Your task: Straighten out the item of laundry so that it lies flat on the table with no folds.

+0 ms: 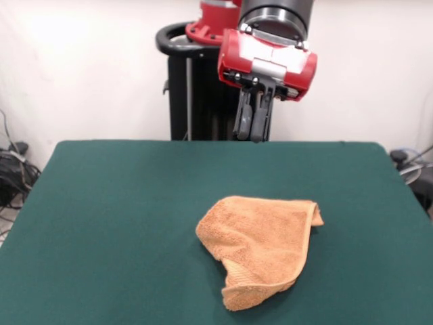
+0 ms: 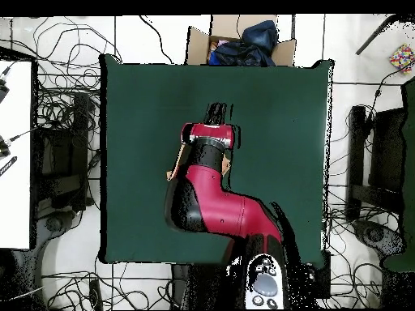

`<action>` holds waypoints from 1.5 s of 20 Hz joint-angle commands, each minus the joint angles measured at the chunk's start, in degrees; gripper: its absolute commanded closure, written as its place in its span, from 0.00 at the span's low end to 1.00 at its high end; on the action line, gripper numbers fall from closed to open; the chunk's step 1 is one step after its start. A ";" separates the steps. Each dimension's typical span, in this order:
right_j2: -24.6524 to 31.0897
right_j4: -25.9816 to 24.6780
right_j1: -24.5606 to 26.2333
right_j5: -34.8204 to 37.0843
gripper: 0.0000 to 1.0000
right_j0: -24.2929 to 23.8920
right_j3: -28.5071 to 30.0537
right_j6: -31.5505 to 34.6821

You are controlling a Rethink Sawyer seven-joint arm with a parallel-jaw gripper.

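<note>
The light-orange towel (image 1: 260, 247) lies crumpled on the green table (image 1: 122, 203), right of centre toward the near edge, with one corner folded under and a hemmed edge curling at its lower end. My gripper (image 1: 251, 130) hangs well above the table's near half, up and in front of the towel, its dark fingers close together and empty. From overhead the gripper (image 2: 217, 112) points toward the top of the table (image 2: 284, 121). The red arm covers most of the towel (image 2: 172, 173) there, leaving only small orange slivers at the arm's sides.
A cardboard box (image 2: 243, 40) holding dark blue cloth stands just beyond the table's top edge in the overhead view. Cables cover the floor all round. A white desk (image 2: 14, 154) stands at the left and black equipment (image 2: 381, 162) at the right.
</note>
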 commanded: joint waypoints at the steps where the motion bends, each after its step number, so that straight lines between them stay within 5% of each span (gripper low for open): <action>1: 3.31 1.37 2.49 -0.26 1.00 -0.66 3.32 15.65; 30: 1.19 3.04 0.91 2.25 1.00 1.43 4.07 13.18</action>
